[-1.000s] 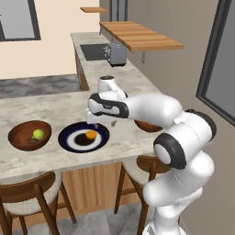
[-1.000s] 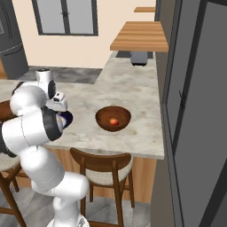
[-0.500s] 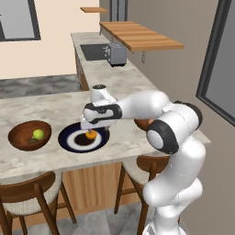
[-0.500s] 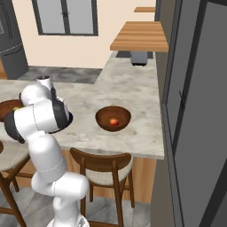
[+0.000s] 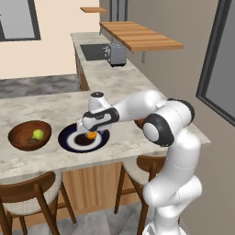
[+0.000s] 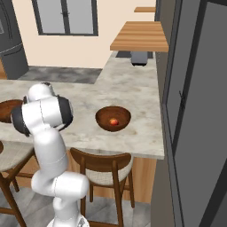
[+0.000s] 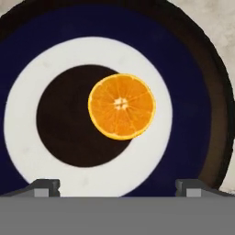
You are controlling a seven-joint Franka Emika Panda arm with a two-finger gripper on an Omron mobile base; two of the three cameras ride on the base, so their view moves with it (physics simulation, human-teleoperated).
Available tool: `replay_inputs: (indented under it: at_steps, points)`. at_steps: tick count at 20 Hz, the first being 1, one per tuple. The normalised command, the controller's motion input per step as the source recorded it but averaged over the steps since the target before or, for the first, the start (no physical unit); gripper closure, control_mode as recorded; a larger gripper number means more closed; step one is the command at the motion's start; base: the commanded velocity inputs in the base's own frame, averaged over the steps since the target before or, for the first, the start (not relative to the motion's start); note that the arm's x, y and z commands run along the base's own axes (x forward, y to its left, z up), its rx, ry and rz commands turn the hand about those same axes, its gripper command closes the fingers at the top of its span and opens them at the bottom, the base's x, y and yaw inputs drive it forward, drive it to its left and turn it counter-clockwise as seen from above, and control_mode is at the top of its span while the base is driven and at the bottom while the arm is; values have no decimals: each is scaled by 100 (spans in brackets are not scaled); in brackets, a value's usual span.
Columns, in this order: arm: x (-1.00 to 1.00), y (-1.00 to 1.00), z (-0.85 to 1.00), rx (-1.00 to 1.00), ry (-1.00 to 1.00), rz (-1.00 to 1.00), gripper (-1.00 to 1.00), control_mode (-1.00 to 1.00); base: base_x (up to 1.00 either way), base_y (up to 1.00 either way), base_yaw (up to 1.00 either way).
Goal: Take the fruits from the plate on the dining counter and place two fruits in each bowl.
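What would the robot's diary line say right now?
gripper: open, above orange fruit | fruit: on plate, not gripped | bowls: yellow-green fruit in one, red fruit in other

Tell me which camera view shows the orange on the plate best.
The hand view: the orange lies large on the plate, cut face visible. In the left base view the gripper hides only its upper edge. In the right base view I cannot make it out.

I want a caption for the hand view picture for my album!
The open tool hovers over an orange fruit on the navy plate.
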Motion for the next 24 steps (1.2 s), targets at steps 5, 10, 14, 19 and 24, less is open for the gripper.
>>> replay_inputs:
  at_steps: [5, 10, 14, 19, 24]
  points:
    - [25, 0, 0, 2, 0, 0, -100, -100, 0, 0, 0]
    - [14, 0, -12, 1, 6, 0, -100, -100, 0, 0, 0]
    - [17, 0, -32, 0, 2, 0, -100, -100, 0, 0, 0]
    - [21, 2, -25, 0, 6, 0, -100, -100, 0, 0, 0]
    - [18, 8, -13, 0, 1, 0, -100, -100, 0, 0, 0]
